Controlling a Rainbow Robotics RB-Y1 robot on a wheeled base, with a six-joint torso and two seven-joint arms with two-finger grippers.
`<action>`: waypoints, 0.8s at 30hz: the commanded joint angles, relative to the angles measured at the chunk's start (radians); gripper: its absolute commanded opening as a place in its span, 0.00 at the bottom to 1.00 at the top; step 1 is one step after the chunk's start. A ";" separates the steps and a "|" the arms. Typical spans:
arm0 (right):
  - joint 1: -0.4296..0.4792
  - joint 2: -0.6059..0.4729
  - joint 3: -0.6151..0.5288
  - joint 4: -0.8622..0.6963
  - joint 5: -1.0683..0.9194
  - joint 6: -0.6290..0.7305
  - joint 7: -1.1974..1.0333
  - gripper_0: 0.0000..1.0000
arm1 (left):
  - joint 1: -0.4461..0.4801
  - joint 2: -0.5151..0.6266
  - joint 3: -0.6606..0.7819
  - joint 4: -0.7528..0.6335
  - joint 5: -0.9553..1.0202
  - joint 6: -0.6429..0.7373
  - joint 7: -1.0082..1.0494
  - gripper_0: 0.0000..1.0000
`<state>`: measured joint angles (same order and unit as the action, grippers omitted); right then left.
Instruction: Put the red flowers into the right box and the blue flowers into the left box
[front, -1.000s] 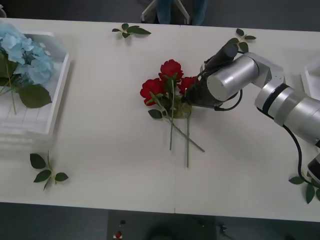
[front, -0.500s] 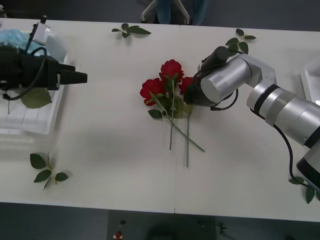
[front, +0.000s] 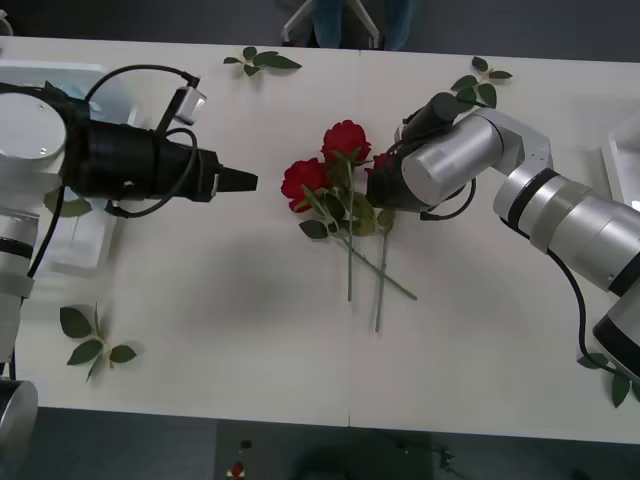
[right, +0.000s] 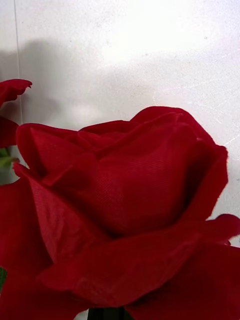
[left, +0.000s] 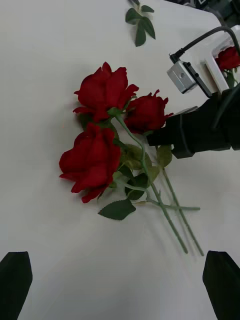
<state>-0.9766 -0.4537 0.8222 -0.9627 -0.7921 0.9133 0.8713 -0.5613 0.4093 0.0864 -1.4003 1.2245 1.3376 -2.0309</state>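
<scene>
Left box (front: 88, 262) at table's 9 o'clock edge, translucent white plastic, mostly hidden under the left arm; left gripper (front: 243, 181) black, pointing toward 3 o'clock at the red flowers (front: 322, 176), tips apart at the corners of its wrist view, holding nothing. Roses lie just beyond it mid-table, three deep-red cloth blooms bunched, thin green stems running toward 5–6 o'clock, leaves in between. Right gripper (left: 162, 136) sits on the bunch's 3 o'clock side, against the rightmost bloom (right: 125, 210); it's shut on that rose. Right arm nearer. Right box (front: 622, 160) white rim at 3 o'clock edge
</scene>
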 joint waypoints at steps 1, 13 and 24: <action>-0.050 -0.005 0.000 -0.010 -0.016 0.002 -0.021 0.00 | -0.023 -0.018 -0.086 0.041 0.000 -0.107 0.140 1.00; -0.079 -0.235 0.000 -0.113 0.010 0.024 0.132 0.00 | -0.078 -0.024 -0.272 0.044 -0.125 -0.233 0.541 1.00; -0.048 -0.571 0.000 -0.120 -0.203 0.024 0.345 0.00 | -0.131 -0.024 -0.355 0.044 -0.152 -0.241 0.969 1.00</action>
<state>-1.0166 -0.9343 0.8234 -1.0718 -0.9620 0.9370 1.1126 -0.6484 0.3800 -0.2347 -1.3370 1.0868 1.1103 -1.1410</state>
